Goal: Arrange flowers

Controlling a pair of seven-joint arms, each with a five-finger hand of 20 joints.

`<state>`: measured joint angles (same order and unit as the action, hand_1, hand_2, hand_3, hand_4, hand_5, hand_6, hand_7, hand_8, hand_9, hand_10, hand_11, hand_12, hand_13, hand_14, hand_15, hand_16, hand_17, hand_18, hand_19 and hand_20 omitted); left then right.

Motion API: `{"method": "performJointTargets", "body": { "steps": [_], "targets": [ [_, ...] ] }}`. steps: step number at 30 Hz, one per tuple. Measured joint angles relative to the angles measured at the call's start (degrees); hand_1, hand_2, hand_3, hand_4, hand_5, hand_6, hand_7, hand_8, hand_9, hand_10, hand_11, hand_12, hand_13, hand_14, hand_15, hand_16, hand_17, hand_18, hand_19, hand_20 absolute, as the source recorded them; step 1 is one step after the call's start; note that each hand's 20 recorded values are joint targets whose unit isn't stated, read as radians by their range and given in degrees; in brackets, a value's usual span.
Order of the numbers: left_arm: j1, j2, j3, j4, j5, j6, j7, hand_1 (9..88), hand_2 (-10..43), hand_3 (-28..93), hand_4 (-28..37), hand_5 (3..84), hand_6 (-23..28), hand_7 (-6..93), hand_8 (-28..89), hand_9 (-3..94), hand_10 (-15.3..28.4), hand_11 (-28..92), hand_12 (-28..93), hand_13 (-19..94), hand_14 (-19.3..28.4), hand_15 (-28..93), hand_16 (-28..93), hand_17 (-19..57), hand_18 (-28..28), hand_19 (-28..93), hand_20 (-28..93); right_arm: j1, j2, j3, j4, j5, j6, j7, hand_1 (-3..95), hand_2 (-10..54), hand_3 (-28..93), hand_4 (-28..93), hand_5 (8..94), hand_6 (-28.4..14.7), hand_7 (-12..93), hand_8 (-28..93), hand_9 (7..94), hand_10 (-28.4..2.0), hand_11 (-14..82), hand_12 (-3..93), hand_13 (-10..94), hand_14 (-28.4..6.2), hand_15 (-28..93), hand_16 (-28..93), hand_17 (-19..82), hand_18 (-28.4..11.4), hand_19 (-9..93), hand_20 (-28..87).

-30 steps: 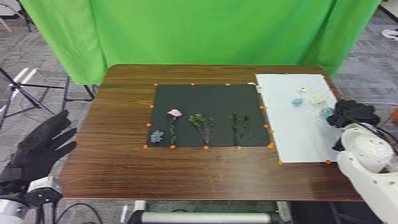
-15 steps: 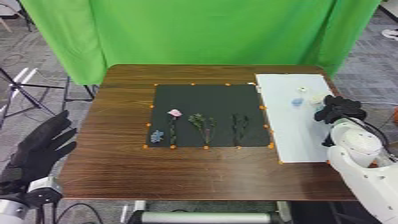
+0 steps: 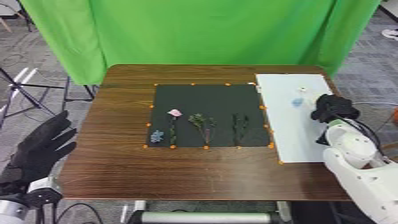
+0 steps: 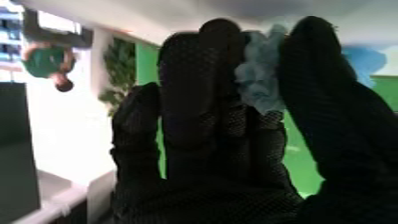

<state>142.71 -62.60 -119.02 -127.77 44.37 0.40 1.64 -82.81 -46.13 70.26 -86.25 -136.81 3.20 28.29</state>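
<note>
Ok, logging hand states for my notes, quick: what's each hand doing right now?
Left hand: open, holding nothing.
Right hand: closed, pinching a pale blue flower.

i've got a green curtain (image 3: 213, 35) hanging in folds behind the far edge of my brown desk (image 3: 133, 175). gray carpet (image 3: 37, 52) covers the floor around it, and on my left stands a black tripod (image 3: 16, 86), legs spread, near the desk. my right wrist view also catches a leafy plant (image 4: 116, 70) farther off, beside the curtain.
</note>
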Motion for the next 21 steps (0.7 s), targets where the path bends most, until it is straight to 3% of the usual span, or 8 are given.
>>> {"method": "performJointTargets", "body": {
  "steps": [12, 21],
  "targets": [
    [0.0, -0.12, 0.04, -0.03, 0.0, 0.03, -0.2, 23.6, 0.5, 71, -28.3, 21.2, 0.3, 19.5, -10, 17.0, 8.7, 11, 19, 13, 11.8, 16, 7, -12.5, 17.9, 36, 10, 2.8, -1.7, -5.5, -7.9, 0.8, 2.0, -5.7, 48.8, -9.5, 81, -28, 67.8, 2.5, 50, -1, 83.3, -5.7, 20.6, 50.9, 76, -3.4, 57, 34, 28, -19.3, 80, 53],
    [-0.5, 0.02, 0.51, 0.03, 0.0, 0.02, -0.81, 23.6, 0.6, 71, -28.3, 21.2, 0.4, 19.3, -10, 17.0, 8.7, 11, 19, 13, 11.8, 16, 7, -12.5, 17.9, 36, 10, 12.6, -10.1, -16.1, -10.2, 1.0, 0.9, -13.0, 47.7, -9.5, 82, -28, 67.9, 2.4, 50, -1, 83.2, -5.8, 20.5, 51.0, 76, -3.4, 57, 35, 28, -19.3, 80, 53]
  ]
}}
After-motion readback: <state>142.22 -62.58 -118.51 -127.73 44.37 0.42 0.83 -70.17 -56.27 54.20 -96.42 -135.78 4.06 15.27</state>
